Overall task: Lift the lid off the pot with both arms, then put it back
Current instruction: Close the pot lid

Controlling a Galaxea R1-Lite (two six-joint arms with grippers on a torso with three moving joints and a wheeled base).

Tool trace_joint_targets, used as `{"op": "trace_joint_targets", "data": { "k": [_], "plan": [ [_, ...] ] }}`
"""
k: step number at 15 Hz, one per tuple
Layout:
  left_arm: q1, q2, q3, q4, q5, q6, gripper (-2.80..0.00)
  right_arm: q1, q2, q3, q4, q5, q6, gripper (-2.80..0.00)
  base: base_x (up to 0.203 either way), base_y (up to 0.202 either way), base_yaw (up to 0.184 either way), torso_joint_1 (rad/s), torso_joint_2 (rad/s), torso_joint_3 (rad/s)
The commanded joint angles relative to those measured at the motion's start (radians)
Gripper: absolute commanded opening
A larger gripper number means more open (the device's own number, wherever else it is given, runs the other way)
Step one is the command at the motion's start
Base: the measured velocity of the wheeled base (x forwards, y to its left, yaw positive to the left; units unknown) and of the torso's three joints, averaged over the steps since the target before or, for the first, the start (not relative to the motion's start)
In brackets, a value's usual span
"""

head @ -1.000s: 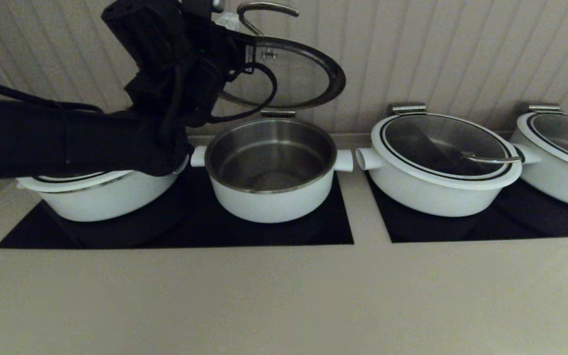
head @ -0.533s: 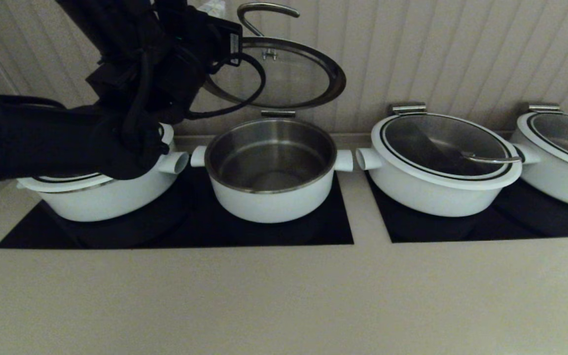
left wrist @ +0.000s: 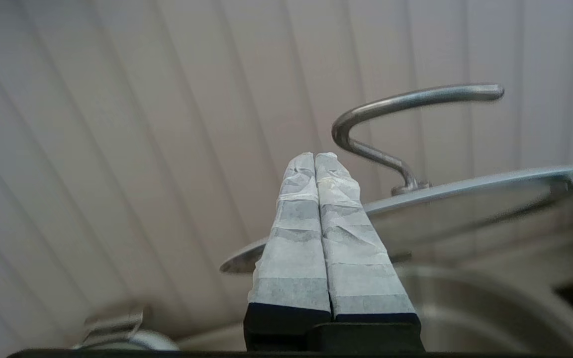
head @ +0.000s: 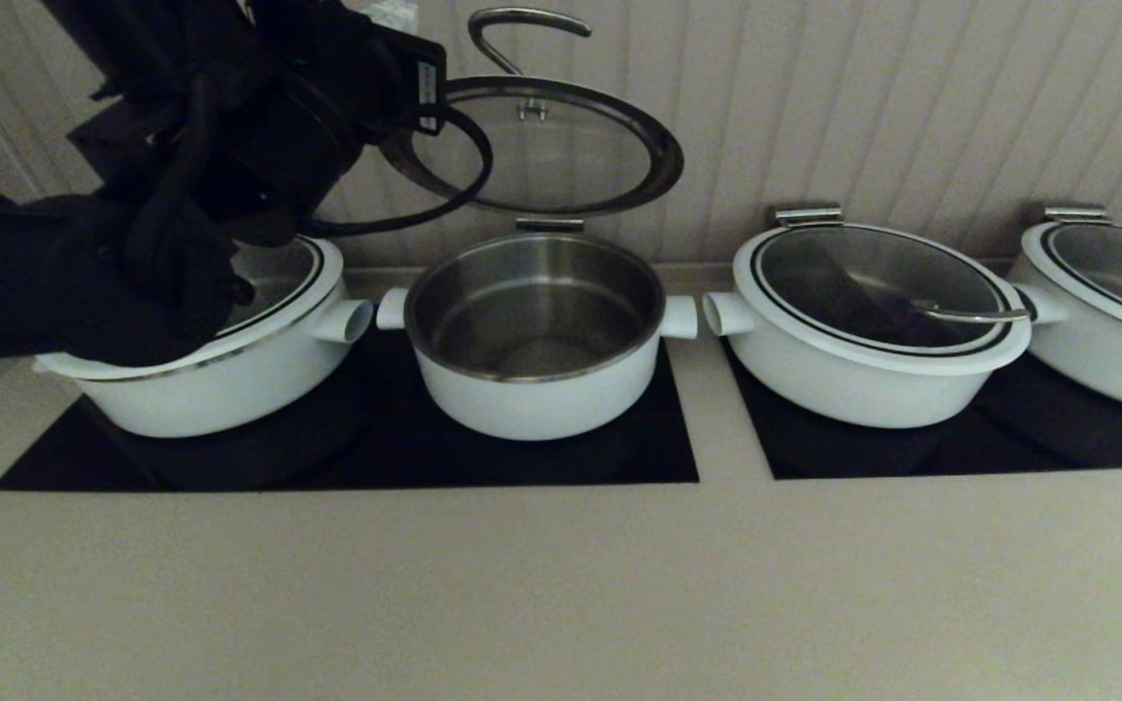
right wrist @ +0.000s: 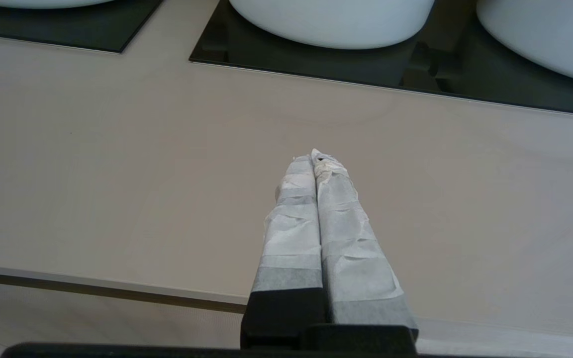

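The lid (head: 537,146) stands tilted open above the pot (head: 535,336), apparently propped on a bracket at the pot's back rim, though that joint is hard to make out. Nothing grips it. The left end effector (left wrist: 315,155) is up beside the lid's edge, fingers pressed together on nothing, with the hook handle (left wrist: 406,114) just past its tips. The right end effector (right wrist: 313,154) hangs low over the bare table (right wrist: 117,149), also closed and empty, well apart from the pot.

The main risk is the lid dropping. If the left arm's cable loop (it hangs right across the lid's face in the head view) snags the rim or handle as the arm moves, the lid could be knocked off its prop and slam onto the steel rim, glass first. A closed end effector nudging the handle sideways could do the same. The wide pot (head: 230,360) under the left arm is also close enough for the elbow to clip its lid.
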Motion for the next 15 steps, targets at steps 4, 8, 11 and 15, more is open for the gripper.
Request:
{"op": "trace_joint_targets", "data": {
  "k": [4, 8, 11, 15],
  "plan": [
    [0.122, -0.052, -0.032, 0.163, -0.211, 0.065, -2.8, 0.001, 0.002, 0.0, 0.0, 0.001, -0.001, -2.8, 0.0, 0.0, 0.0, 0.0, 0.0, 0.0],
    [0.189, 0.005, -0.173, 0.307, -0.388, 0.158, -2.8, 0.001, 0.002, 0.0, 0.0, 0.001, -0.001, -2.8, 0.0, 0.0, 0.0, 0.0, 0.0, 0.0],
    [0.204, 0.073, -0.325, 0.408, -0.435, 0.198, -2.8, 0.001, 0.001, 0.0, 0.0, 0.001, -0.001, -2.8, 0.0, 0.0, 0.0, 0.0, 0.0, 0.0],
    [0.223, 0.167, -0.441, 0.49, -0.502, 0.286, -2.8, 0.0, 0.002, 0.0, 0.0, 0.001, -0.002, -2.8, 0.0, 0.0, 0.0, 0.0, 0.0, 0.0]
  ]
}}
